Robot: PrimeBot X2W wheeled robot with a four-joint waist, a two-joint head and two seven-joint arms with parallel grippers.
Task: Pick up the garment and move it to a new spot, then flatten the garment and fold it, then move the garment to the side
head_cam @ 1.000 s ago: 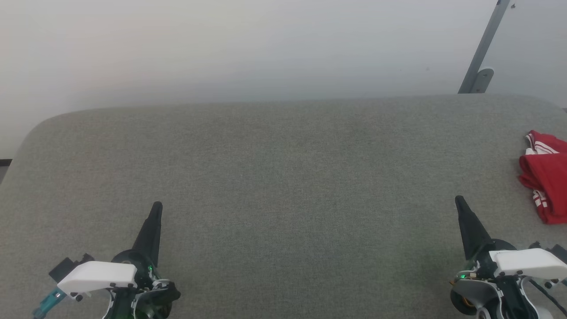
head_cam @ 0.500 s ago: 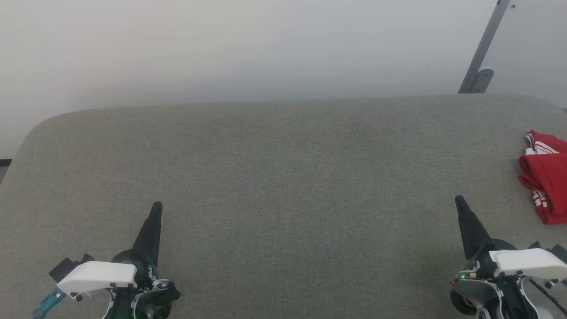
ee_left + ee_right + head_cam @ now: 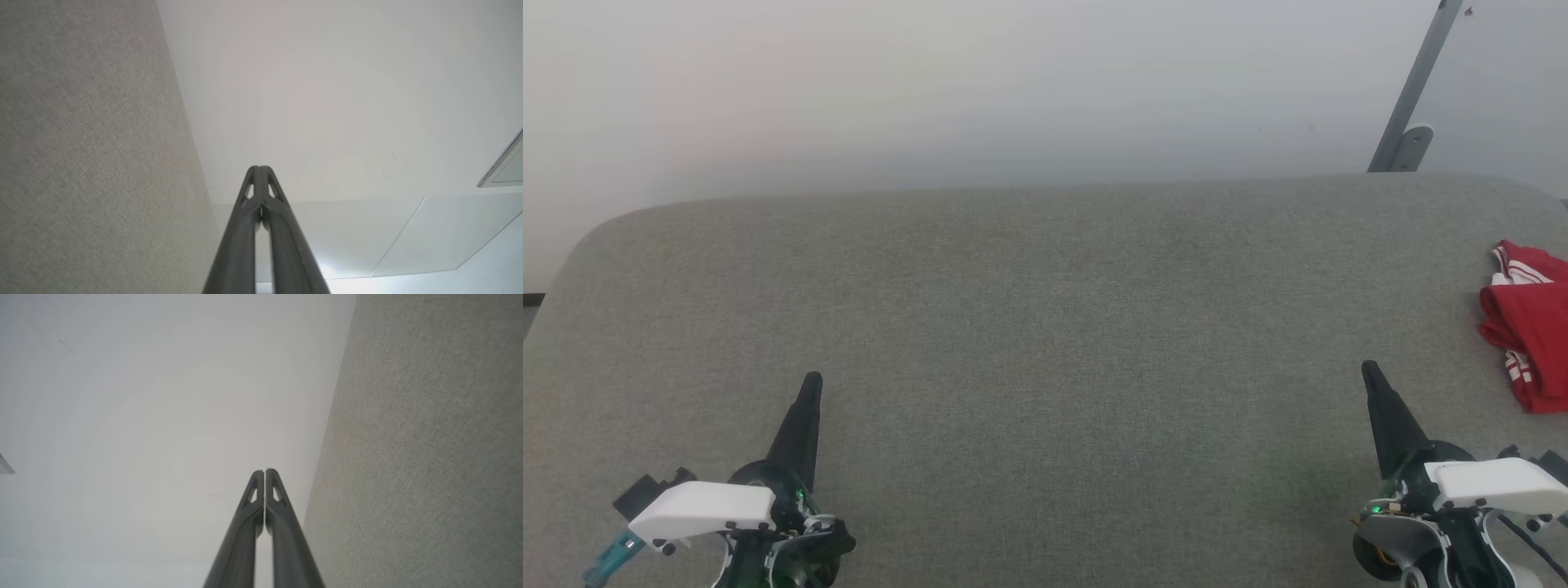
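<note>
We see our left fingers (image 3: 808, 396) pressed together holding nothing, our right fingers (image 3: 1374, 384) likewise, the folded red garment (image 3: 1534, 327) on the grey bench (image 3: 1045, 310), beyond and right of the right fingers, not touching

One garment (image 3: 1535, 327), four fingers (image 3: 239, 237), one grey table (image 3: 1045, 327)

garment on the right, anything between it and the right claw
Nothing visible does. The garment lies folded on the grey surface, with bare fabric between it and the shut right claw.
</note>
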